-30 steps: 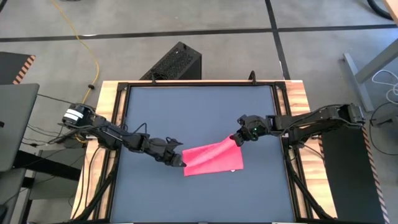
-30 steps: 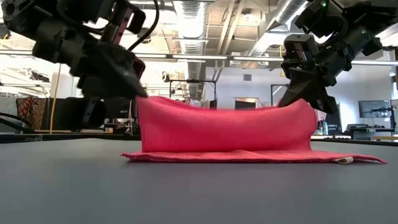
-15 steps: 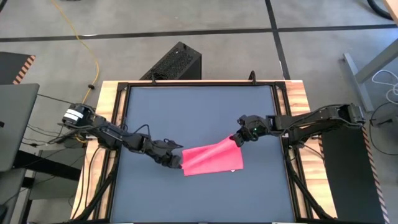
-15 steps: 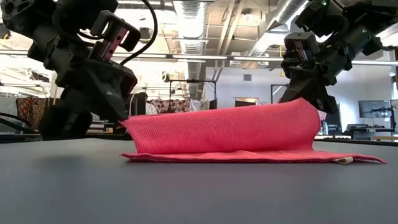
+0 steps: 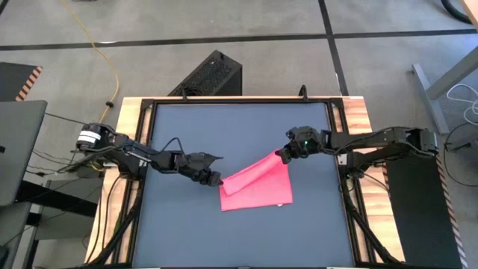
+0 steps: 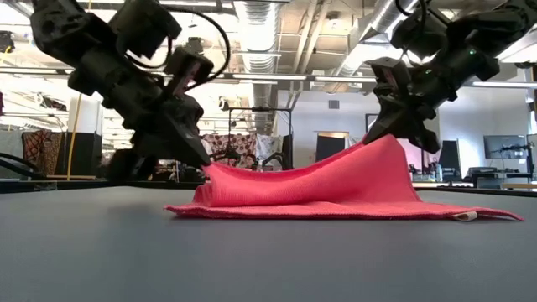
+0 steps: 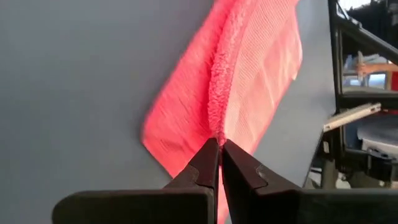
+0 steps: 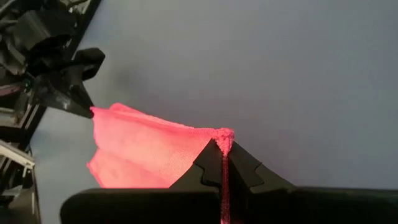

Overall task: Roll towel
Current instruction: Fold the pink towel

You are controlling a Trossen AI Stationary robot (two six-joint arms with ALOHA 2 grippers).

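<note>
One towel [image 5: 258, 189], bright pink, lies on the dark grey tabletop [image 5: 239, 127], toward the near middle. It is folded over on itself: the lower layer rests flat on the surface, while the upper layer is lifted by two corners. Two arms are at work. The left gripper [image 5: 215, 180] is closed tight on the towel's left raised corner, low over the tabletop; its wrist view shows the fingers [image 7: 208, 163] pinched together on the cloth edge. The right gripper [image 5: 281, 156] is likewise clamped on the right raised corner and holds it higher, so the upper layer slopes upward from left to right in the low view. The tabletop carries no other item. Beside the far edge, on the floor, stands one black box [image 5: 208, 75] with a perforated face, and one yellow cable [image 5: 102, 45] runs across the floor. A wooden frame [image 5: 357, 119] borders the tabletop.
</note>
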